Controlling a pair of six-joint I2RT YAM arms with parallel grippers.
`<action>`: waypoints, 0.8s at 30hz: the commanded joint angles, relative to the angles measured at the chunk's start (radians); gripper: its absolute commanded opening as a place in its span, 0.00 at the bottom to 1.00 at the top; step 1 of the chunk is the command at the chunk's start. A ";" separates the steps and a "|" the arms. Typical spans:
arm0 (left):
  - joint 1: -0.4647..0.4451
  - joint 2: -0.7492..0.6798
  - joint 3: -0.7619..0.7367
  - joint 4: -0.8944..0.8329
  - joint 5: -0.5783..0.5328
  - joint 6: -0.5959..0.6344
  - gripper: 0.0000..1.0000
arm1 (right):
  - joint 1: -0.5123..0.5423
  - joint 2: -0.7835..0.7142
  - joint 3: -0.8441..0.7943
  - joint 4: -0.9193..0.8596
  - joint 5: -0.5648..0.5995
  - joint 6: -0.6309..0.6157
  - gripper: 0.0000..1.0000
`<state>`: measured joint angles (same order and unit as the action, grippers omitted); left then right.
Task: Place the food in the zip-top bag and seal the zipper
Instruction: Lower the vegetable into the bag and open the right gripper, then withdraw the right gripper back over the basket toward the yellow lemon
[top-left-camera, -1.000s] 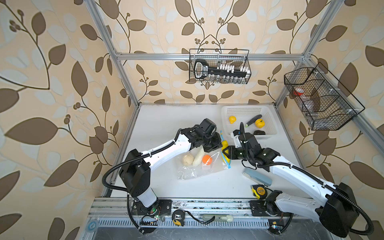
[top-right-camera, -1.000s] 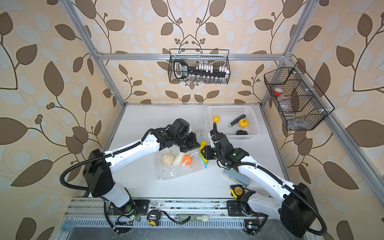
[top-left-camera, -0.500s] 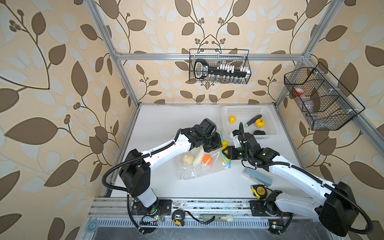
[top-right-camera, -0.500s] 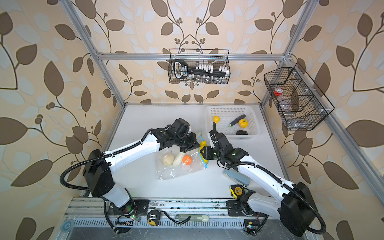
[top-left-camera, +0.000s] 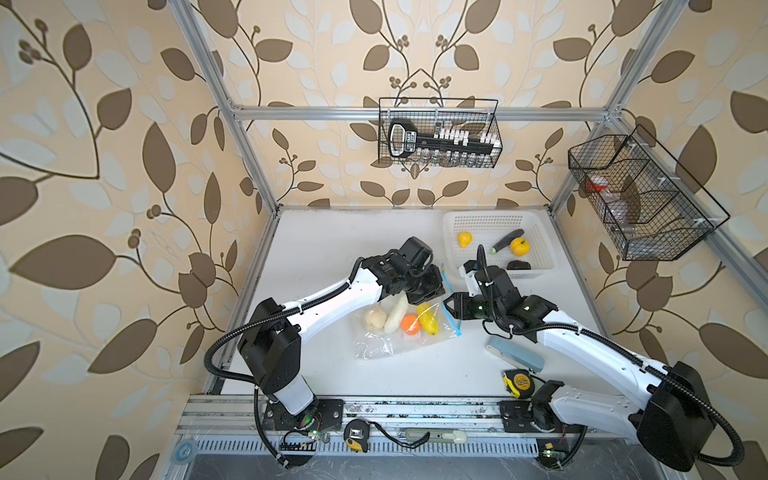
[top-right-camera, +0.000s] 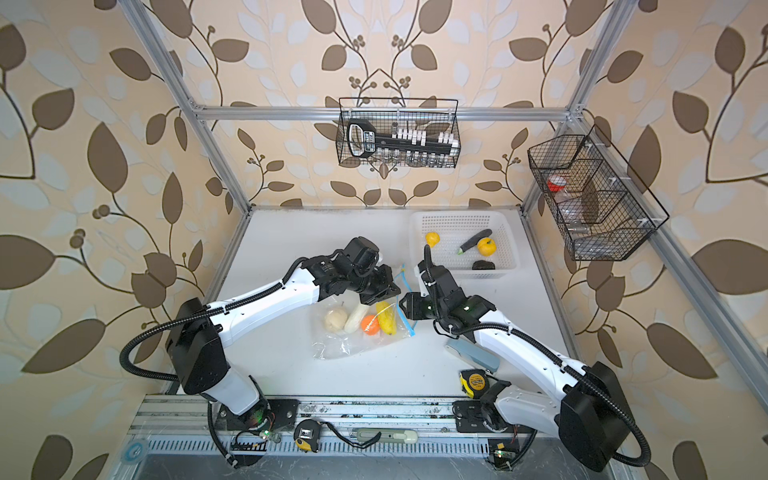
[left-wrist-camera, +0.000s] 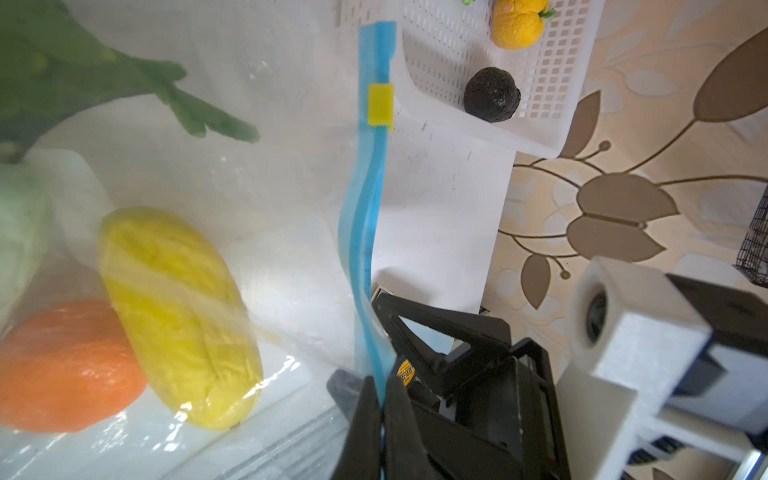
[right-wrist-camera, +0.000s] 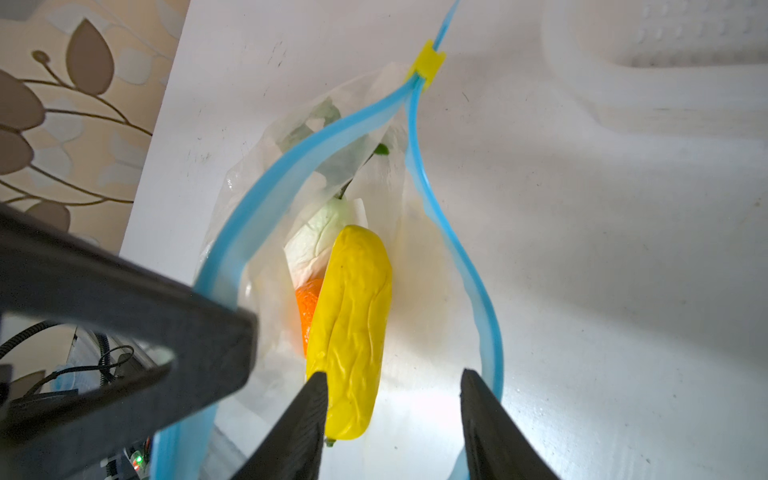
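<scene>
The zip-top bag (top-left-camera: 395, 340) (top-right-camera: 353, 343) lies mid-table holding food: a beige piece (top-left-camera: 374, 320), a pale green-white piece (top-left-camera: 395, 318), an orange piece (top-left-camera: 410, 324) and a yellow piece (top-left-camera: 428, 320) (right-wrist-camera: 353, 324). A leafy green piece (left-wrist-camera: 83, 83) also shows through the plastic. My left gripper (left-wrist-camera: 380, 382) (top-left-camera: 428, 291) is shut on the zipper (left-wrist-camera: 361, 216), holding the upper lip up. The mouth gapes wide, with the yellow slider (right-wrist-camera: 428, 62) at its far end. My right gripper (right-wrist-camera: 395, 378) (top-left-camera: 451, 309) stands open at the mouth, the yellow piece lying just past one finger.
A white basket (top-left-camera: 490, 215) at the back right holds a small yellow piece (top-left-camera: 465, 239), a dark green one (top-left-camera: 507, 241), a yellow-orange one (top-left-camera: 519, 246) and a near-black one (top-left-camera: 518, 265). A blue-grey case (top-left-camera: 515, 353) and a tape measure (top-left-camera: 518, 382) lie by the right arm.
My right gripper's jaws have spread wider. The yellow piece has gone from the gripper's tip into the bag beside the orange one. The left arm has kept still.
</scene>
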<state>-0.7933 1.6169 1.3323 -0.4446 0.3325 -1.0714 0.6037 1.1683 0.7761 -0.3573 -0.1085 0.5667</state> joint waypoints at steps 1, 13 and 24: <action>-0.011 -0.002 0.047 0.004 -0.009 0.005 0.00 | 0.007 0.006 0.006 -0.006 0.011 -0.014 0.52; -0.011 -0.015 0.035 0.006 -0.015 0.005 0.00 | -0.004 -0.064 0.023 -0.047 0.040 -0.016 0.52; -0.011 -0.041 0.006 0.009 -0.019 0.010 0.00 | -0.048 -0.108 0.060 -0.107 0.109 -0.042 0.52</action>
<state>-0.7933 1.6169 1.3319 -0.4442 0.3317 -1.0710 0.5690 1.0698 0.7956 -0.4282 -0.0437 0.5488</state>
